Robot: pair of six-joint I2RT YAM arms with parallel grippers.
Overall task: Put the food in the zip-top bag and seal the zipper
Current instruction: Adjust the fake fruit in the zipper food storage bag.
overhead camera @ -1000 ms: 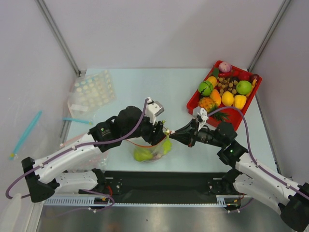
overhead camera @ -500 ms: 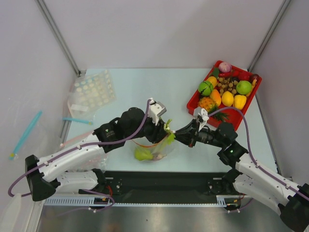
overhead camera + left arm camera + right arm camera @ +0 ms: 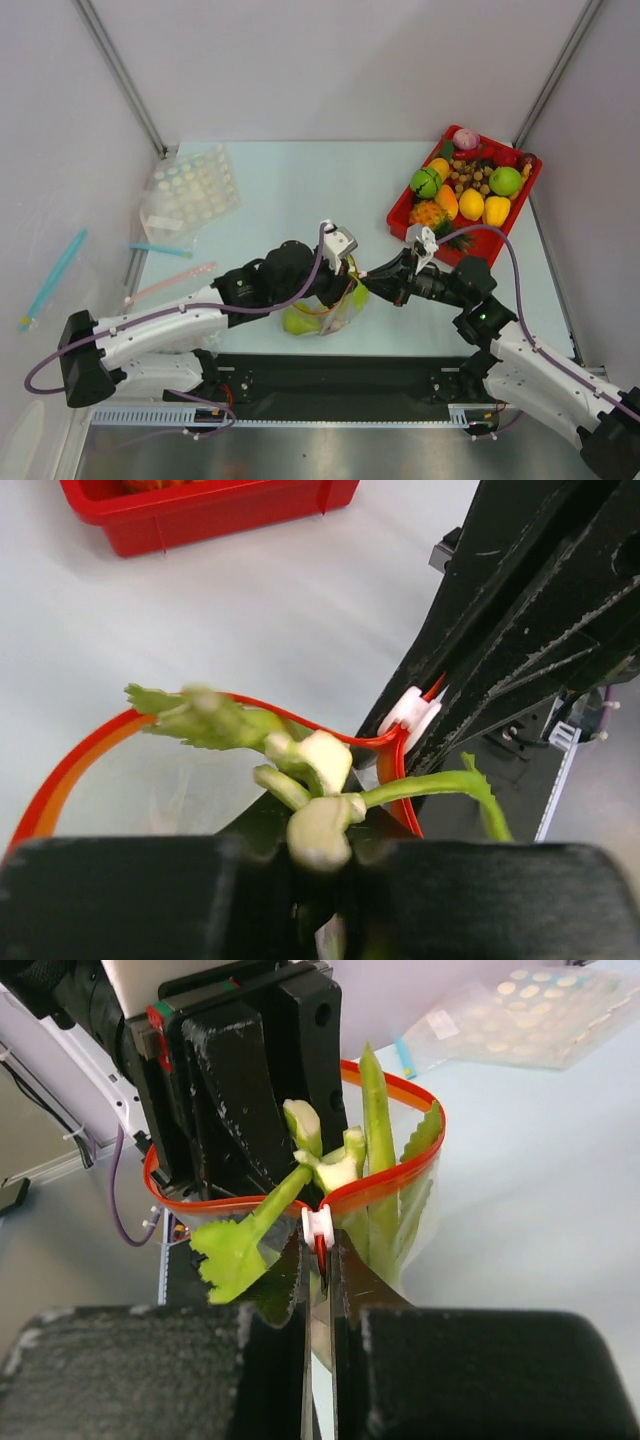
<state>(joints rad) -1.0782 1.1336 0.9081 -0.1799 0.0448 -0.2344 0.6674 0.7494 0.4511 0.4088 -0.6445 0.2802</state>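
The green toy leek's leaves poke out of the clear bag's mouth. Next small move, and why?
Probably ease the left gripper down, pushing the green plastic leek deeper into the clear zip-top bag. It pinches the leek, whose leaves stick out across the red-orange zipper strip that the right gripper clamps beside the white slider; sealing now would likely trap them.

Bright, even overhead light washes the pale blue-green tabletop, leaving only soft shadows. In the left wrist view the green plastic leek blurs at its 9 o'clock leaf tip. In the right wrist view a clear dotted plastic bag goes soft at 1 o'clock.
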